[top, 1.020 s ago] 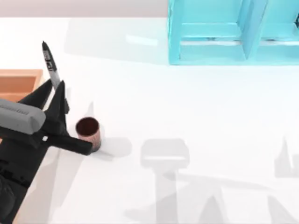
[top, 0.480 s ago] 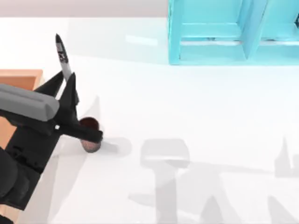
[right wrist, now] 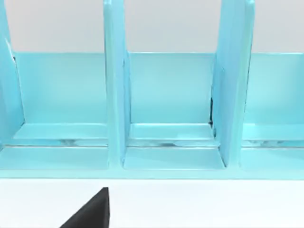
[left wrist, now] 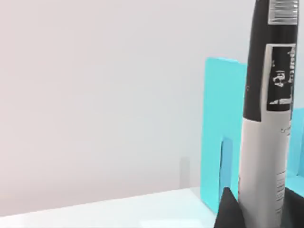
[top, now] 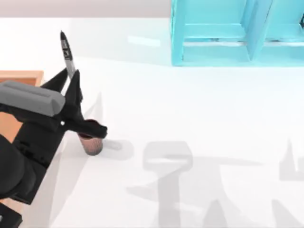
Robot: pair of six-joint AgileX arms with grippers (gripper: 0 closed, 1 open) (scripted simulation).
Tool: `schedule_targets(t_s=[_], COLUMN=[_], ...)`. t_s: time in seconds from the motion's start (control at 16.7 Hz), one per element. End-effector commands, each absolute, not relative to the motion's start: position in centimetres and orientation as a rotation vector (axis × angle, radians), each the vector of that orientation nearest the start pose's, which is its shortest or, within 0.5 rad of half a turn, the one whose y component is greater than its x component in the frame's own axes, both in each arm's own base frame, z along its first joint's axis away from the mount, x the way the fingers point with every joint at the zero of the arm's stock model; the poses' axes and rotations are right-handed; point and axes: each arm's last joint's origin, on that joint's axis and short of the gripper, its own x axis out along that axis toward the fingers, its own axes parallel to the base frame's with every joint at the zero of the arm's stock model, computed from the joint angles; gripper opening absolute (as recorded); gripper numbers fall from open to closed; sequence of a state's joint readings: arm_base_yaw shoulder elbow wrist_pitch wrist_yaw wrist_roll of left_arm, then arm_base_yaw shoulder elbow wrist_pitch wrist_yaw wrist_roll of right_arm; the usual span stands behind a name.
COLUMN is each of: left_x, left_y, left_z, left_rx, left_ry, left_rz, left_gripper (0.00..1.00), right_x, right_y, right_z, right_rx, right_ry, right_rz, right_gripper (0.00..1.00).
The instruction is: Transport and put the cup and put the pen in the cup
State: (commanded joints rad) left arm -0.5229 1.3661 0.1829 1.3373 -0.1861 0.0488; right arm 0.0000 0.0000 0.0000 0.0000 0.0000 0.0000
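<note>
The pen (top: pixel 66 52), black with a grey-white label band, stands upright with its tapered end up, and my left gripper (top: pixel 70 77) is shut on its lower barrel. The left wrist view has the pen (left wrist: pixel 266 118) close up between that gripper's dark fingertips (left wrist: pixel 229 210). The small reddish-brown cup (top: pixel 93 144) stands on the white table at the left. It is partly hidden under the left gripper's body, so I cannot tell how the pen's lower end lines up with it. One black finger (right wrist: pixel 90 211) of my right gripper shows in the right wrist view.
A teal shelf unit (top: pixel 237 33) with upright dividers stands at the back right, facing the right wrist camera (right wrist: pixel 166 95). An orange-brown box (top: pixel 23 78) sits at the left edge behind the left arm. White tabletop spreads across the middle and right.
My left arm has carried the pen to the right and farther back. Its body now hangs over the cup, which is more hidden than before.
</note>
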Motion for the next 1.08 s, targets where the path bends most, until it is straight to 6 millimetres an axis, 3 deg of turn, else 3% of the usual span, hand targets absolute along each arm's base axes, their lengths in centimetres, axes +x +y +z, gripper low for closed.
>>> schedule_targets(t_s=[0.06, 0.84, 1.08], left_x=[19.1, 19.1, 19.1], left_y=[-10.29, -10.29, -10.29], left_z=[16.84, 16.84, 16.84], left_rx=[-0.021, -0.021, -0.021], left_ry=[-0.147, -0.147, -0.147], left_rz=[-0.319, -0.319, -0.319], left_gripper=[0.0, 0.98, 1.0], right_x=[10.57, 10.57, 10.57], right_y=[-0.12, -0.12, -0.12], right_z=[16.0, 16.0, 16.0], right_rx=[0.0, 0.0, 0.0], right_ry=[0.0, 0.0, 0.0], right_rz=[0.0, 0.0, 0.0], right_gripper=[1.0, 1.0, 1.0])
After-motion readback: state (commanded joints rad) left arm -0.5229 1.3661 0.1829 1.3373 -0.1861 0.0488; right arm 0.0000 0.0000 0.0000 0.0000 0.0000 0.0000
